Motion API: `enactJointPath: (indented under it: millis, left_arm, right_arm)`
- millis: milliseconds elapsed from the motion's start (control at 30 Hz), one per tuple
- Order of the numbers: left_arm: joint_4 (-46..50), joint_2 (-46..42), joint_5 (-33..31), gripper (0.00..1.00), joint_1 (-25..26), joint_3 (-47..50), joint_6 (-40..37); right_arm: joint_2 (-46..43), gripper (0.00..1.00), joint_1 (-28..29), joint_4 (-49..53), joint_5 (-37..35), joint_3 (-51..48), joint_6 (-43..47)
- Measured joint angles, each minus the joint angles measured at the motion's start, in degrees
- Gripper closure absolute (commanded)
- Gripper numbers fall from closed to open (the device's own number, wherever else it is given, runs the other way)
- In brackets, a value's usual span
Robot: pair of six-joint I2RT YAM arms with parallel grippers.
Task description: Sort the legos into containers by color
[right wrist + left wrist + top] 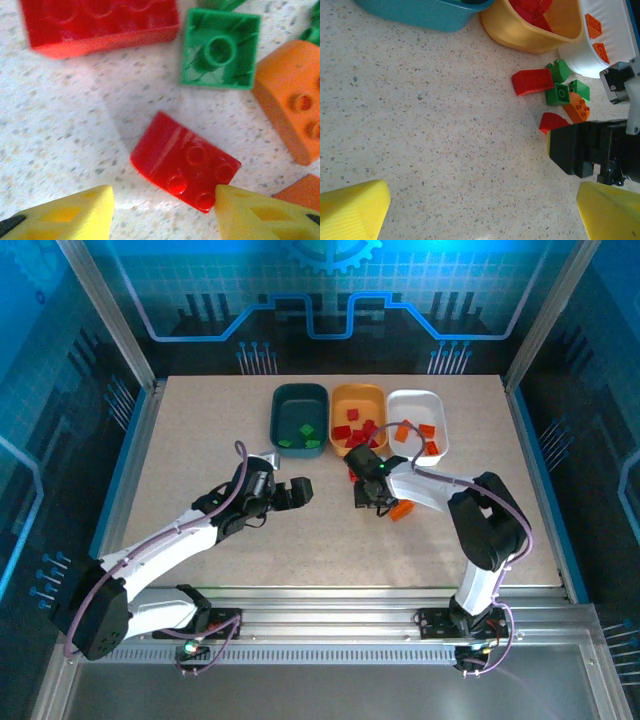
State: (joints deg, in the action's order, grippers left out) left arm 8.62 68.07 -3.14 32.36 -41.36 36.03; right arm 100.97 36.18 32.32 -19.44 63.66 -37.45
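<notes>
A small cluster of legos lies just in front of the containers. Among them a curved red lego point(185, 160) lies flat on the table, and my right gripper point(165, 205) stands open around its near end. The right fingertip point(240, 210) touches the brick and the left one stands a little apart. Close by are a larger red brick point(100, 22), a green brick point(220, 50) and an orange one point(292, 110). My left gripper point(482, 200) hangs open over bare table, left of the cluster point(557, 93). The teal tray point(276, 415), orange tray point(336, 400) and white tray point(440, 410) stand side by side.
Green bricks lie in the teal tray, red ones in the orange tray, orange ones in the white tray. An orange lego point(402, 508) lies beside the right gripper point(368, 495). The left gripper point(300, 492) is a short way to its left. Bare tabletop spreads left and front.
</notes>
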Motion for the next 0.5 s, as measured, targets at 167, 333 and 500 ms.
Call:
enactJointPath:
  millis: [167,333,500]
  left_arm:
    - [0.0,0.0,0.02,0.03,0.0,0.0,0.0]
    - [-0.02,0.0,0.04,0.03,0.0,0.0,0.0]
    - [-0.2,0.0,0.44,0.03,0.0,0.22,0.02]
  right_arm:
    - [-5.66,0.41,0.22,0.61,-1.01,-0.94,0.61]
    - [-6.4,0.38,-2.67,0.66,-0.39,-0.94,0.66]
    - [-2.01,0.37,-3.89,-1.84,3.72,-0.98,6.93]
